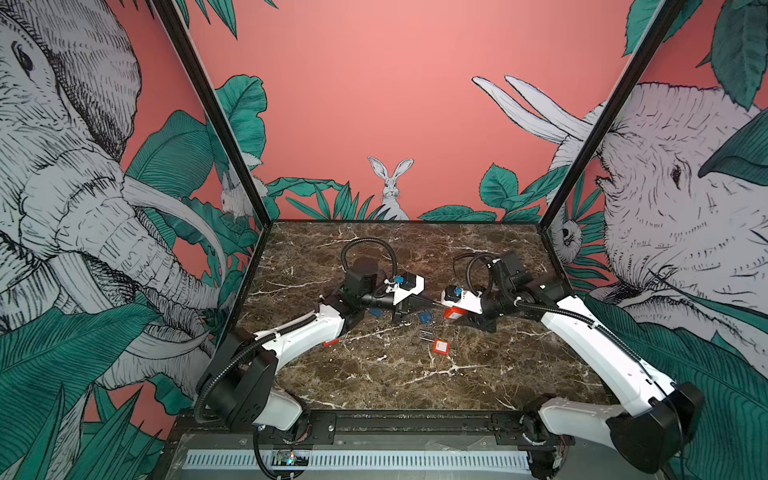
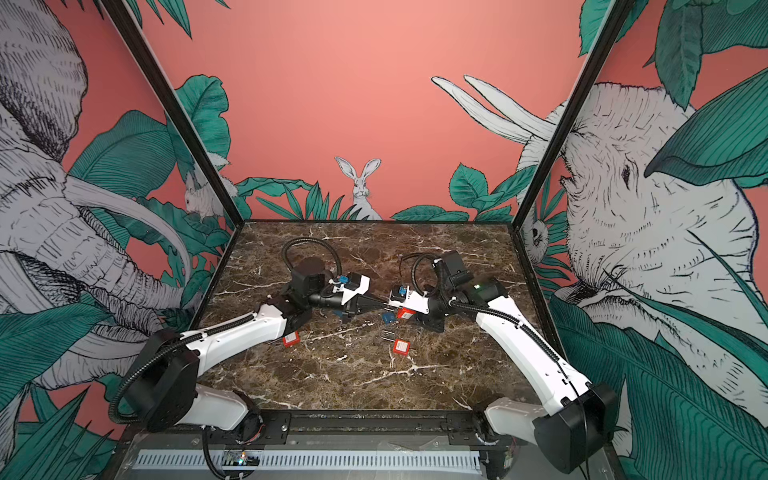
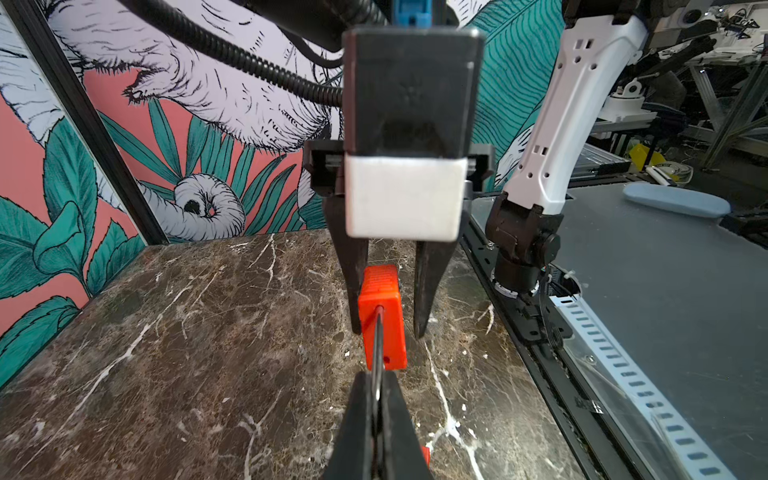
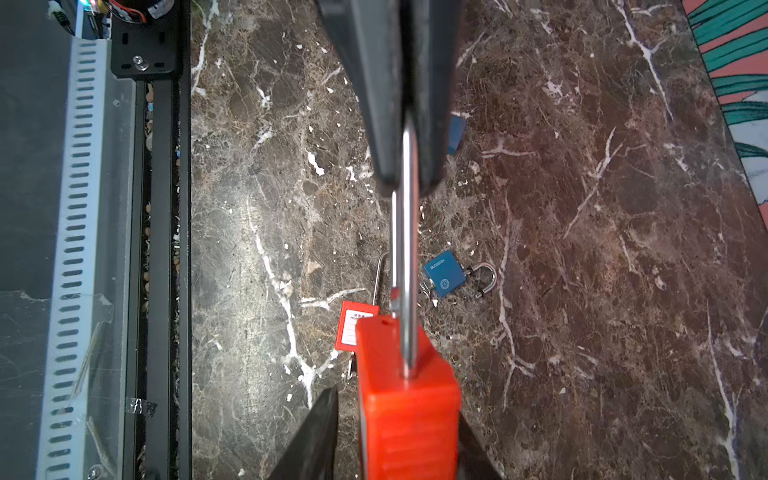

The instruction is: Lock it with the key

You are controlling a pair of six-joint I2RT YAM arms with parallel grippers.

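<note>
Five padlocks were in view: three red, two blue. The left gripper (image 3: 376, 388) was clamped on the steel shackle (image 4: 406, 249) of the held red padlock (image 3: 382, 324), above mid-table. The right gripper (image 3: 388, 332) straddled its body narrowly, one finger (image 3: 426, 291) just clear of it. The second red padlock (image 1: 441, 346), the third red padlock (image 1: 331, 342) beside the left arm, the near blue padlock (image 1: 424, 318) and the far blue padlock (image 1: 375, 311) lay on the marble table (image 1: 374, 386).

The left gripper (image 3: 377, 384) clamps the thin shackle (image 3: 377, 345) just outside the red padlock body (image 3: 384, 332). The right gripper (image 3: 388, 331) straddles that body: one finger (image 3: 353, 286) touches it, the other stands clear. Beneath the body lies the marble tabletop (image 3: 187, 332).
</note>
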